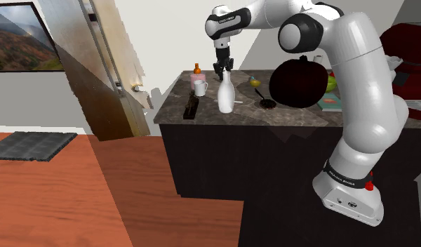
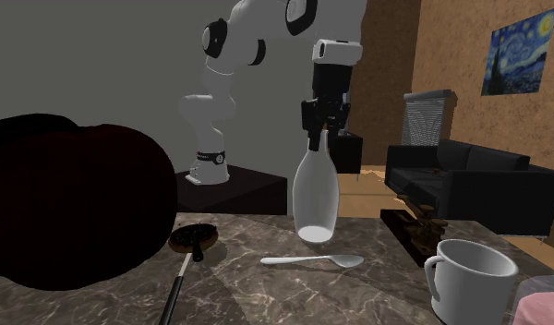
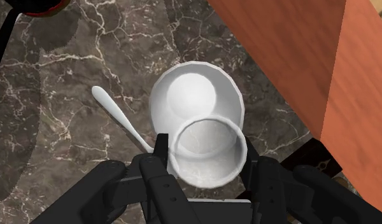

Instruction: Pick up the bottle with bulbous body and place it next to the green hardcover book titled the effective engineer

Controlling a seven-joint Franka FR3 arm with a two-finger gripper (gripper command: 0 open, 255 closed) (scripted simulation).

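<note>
Wrist view looks straight down the open mouth of the white bottle (image 3: 193, 95), its bulbous body over the dark marble counter (image 3: 49, 127); nothing is visible inside it. The gripper (image 3: 207, 156) is closed narrowly round the neck just under the rim, one finger on each side, probably because the neck is the only part slim enough to clasp. Whether the base touches the stone I cannot tell. A white spoon (image 2: 312, 261) lies just beside it, and a white mug (image 2: 474, 277), apparently empty, stands near. The greenish book (image 1: 335, 103) lies well apart at the shoulder view's right, beyond a big dark round object (image 1: 298, 83) that the carry must clear.
</note>
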